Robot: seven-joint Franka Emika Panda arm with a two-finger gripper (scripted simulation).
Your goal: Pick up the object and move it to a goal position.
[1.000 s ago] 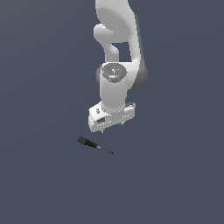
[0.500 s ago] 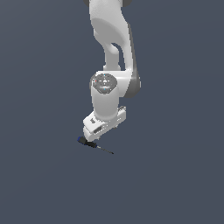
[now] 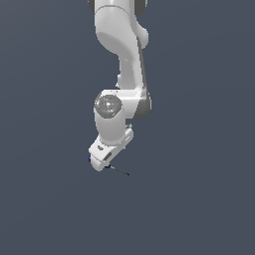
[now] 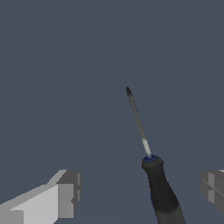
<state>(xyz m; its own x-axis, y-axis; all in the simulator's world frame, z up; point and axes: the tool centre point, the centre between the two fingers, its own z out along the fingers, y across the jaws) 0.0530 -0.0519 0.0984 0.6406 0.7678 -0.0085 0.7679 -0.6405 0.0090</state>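
Note:
The screwdriver lies flat on the grey floor, with a black-and-blue handle and a thin dark shaft pointing away from the gripper. In the wrist view its handle sits between my two fingertips, nearer the far one, touching neither. My gripper is open around the handle. In the exterior view the gripper is low over the floor and hides most of the handle; the screwdriver's shaft pokes out toward the exterior view's right.
The flat grey floor spreads around the arm. No other objects show.
The arm has moved down and toward the exterior view's left, from above and beside the screwdriver to low over its handle, which is now mostly hidden in the exterior view.

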